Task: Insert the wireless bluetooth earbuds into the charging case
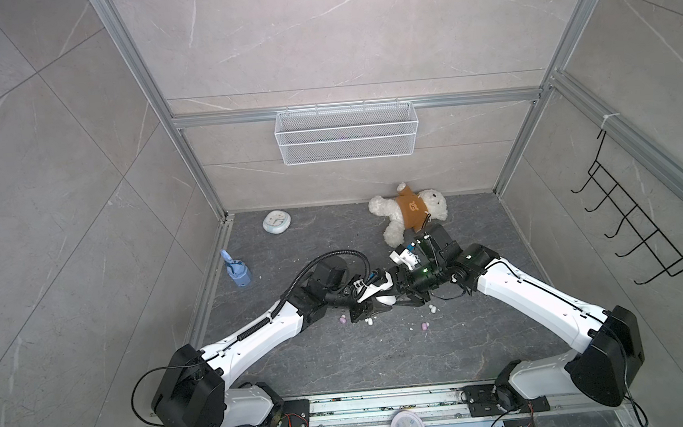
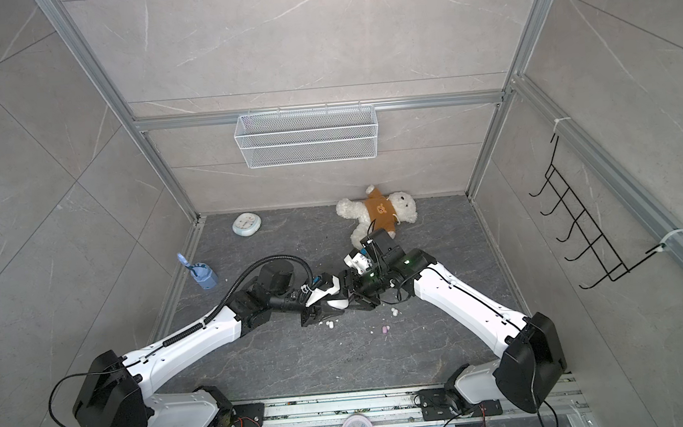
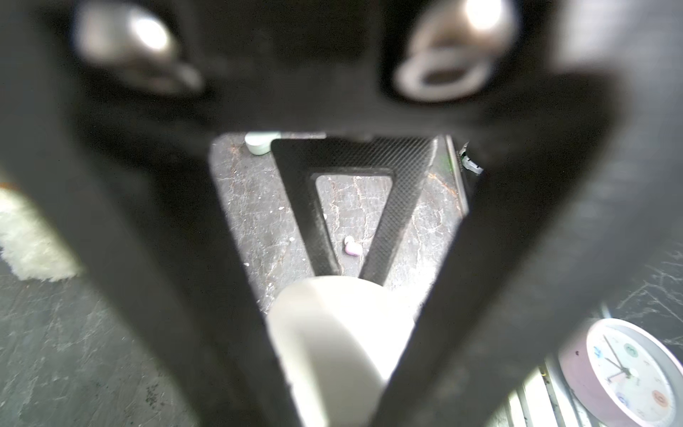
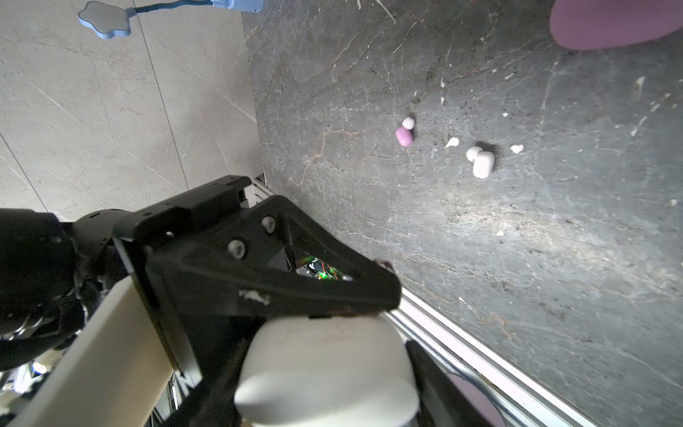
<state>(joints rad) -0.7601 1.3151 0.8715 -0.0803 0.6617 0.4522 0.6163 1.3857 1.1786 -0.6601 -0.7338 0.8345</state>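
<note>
The left pincer point(image 1: 376, 305) clamps the charging case point(image 4: 325, 369), the right pincer's grip on it unclear; earbuds point(image 4: 404, 136) lie loose on the tabletop point(image 1: 343, 360), so opening its lid seems next.

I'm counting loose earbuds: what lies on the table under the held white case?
A couple of white earbuds show on the table at the left gripper's edge, just beside the case. The spot straight beneath is covered by the case and gripper.

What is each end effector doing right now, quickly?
Left end effector: closed on the white charging case.
Right end effector: at the same case; open or closed cannot be told.
</note>
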